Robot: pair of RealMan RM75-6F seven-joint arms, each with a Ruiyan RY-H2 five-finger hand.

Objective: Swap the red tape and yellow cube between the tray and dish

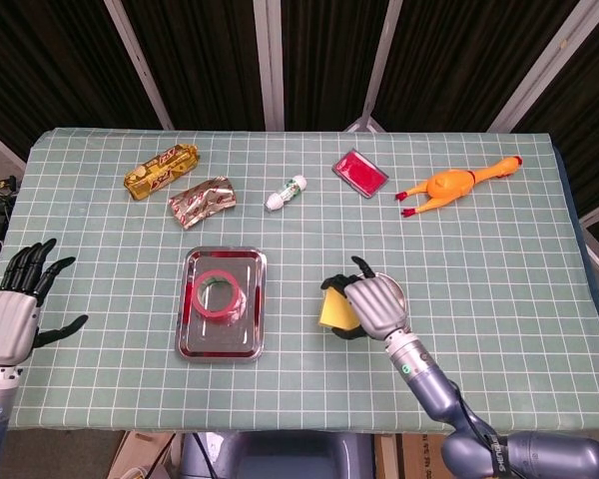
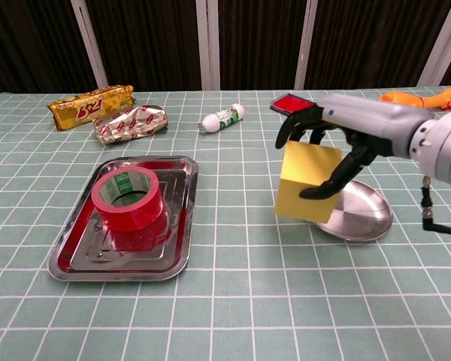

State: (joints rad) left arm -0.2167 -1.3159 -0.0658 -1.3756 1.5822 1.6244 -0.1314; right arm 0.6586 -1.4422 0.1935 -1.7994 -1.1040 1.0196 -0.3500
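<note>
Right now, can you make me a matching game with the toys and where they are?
Things:
1. red tape roll
2. yellow foam cube
3. orange rubber chicken
4. round silver dish

Places:
A. far right side of the table
B. held up by the right hand
C. in the steel tray
D. bare, on the cloth beside the cube

Pairs: 1-C, 2-B, 3-A, 4-D

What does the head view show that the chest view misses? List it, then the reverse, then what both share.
Head view only: the left hand, open and empty over the table's left edge, and the rubber chicken whole. Chest view only: the yellow cube plainly clear of the table, tilted beside the dish. Both: the right hand gripping the cube, and the red tape in the tray.
</note>
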